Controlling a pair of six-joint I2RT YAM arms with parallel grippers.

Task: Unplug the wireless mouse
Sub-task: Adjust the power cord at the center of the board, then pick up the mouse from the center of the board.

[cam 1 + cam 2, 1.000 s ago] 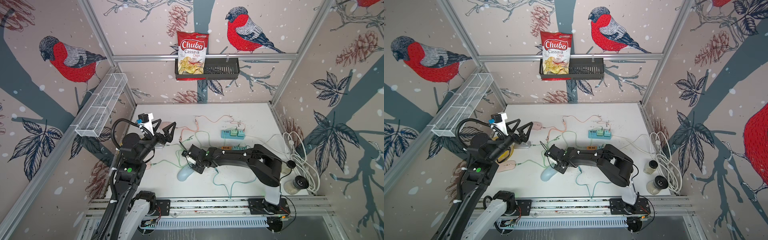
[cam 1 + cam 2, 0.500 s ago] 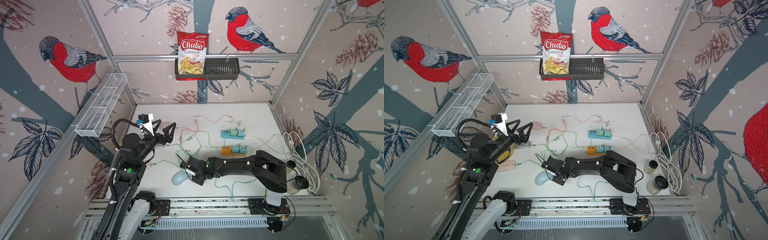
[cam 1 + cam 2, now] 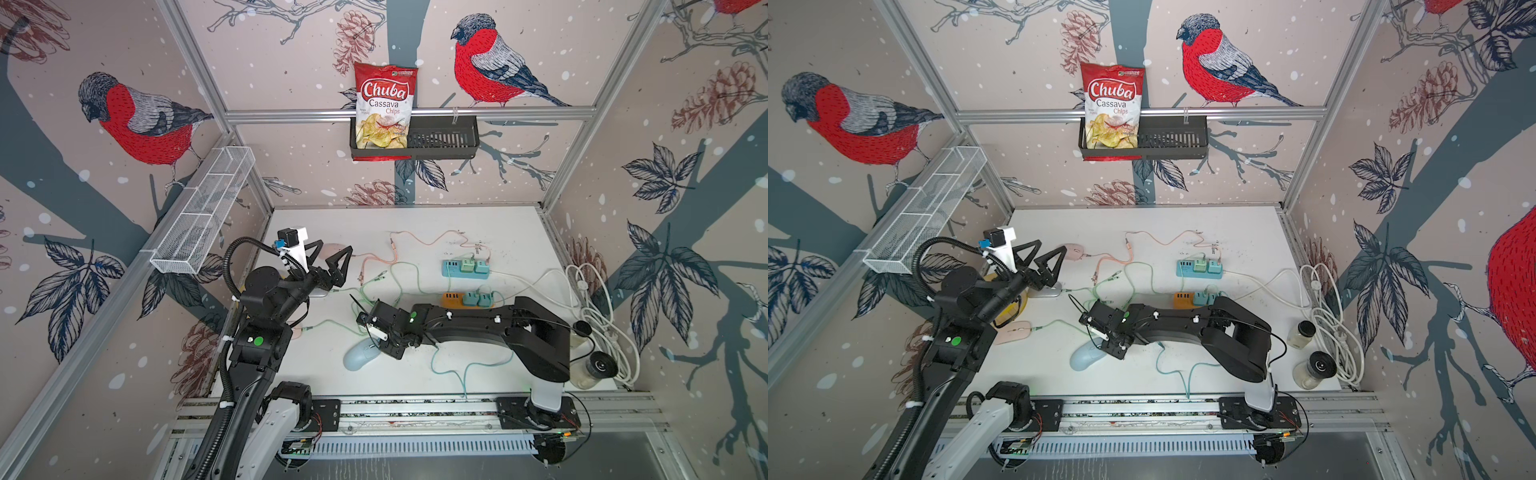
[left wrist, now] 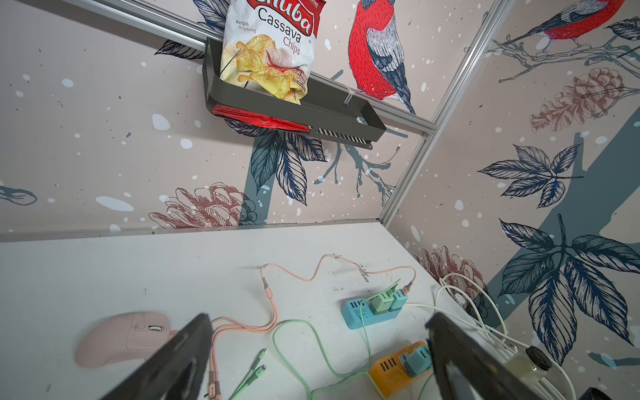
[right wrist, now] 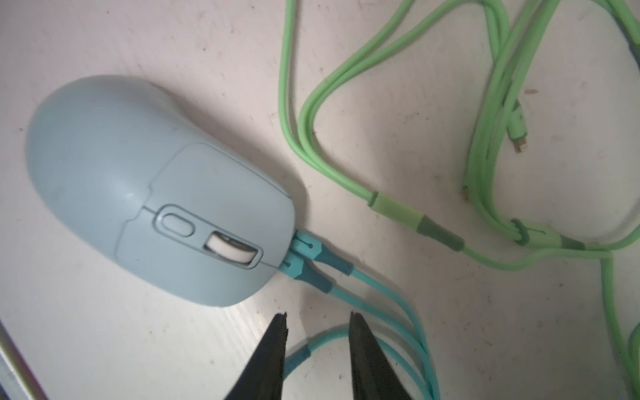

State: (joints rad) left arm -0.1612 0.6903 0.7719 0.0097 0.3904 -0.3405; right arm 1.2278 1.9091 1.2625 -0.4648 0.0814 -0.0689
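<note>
Now | right fingers (image 5: 272,363) narrowly apart (gripping nothing), just short of mouse (image 5: 138,180) plug (image 5: 302,250) | left fingers (image 4: 173,360) wide, empty

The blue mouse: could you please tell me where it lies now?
In both top views the blue mouse lies near the front edge of the table, with the right gripper and a teal cable at its nose.

mouse (image 3: 357,358) front hidden, chips bag (image 4: 268,52) cropped

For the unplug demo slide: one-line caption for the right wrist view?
Right gripper, jaws slightly apart and empty, poised beside two teal plugs at the front of the light blue mouse.
</note>
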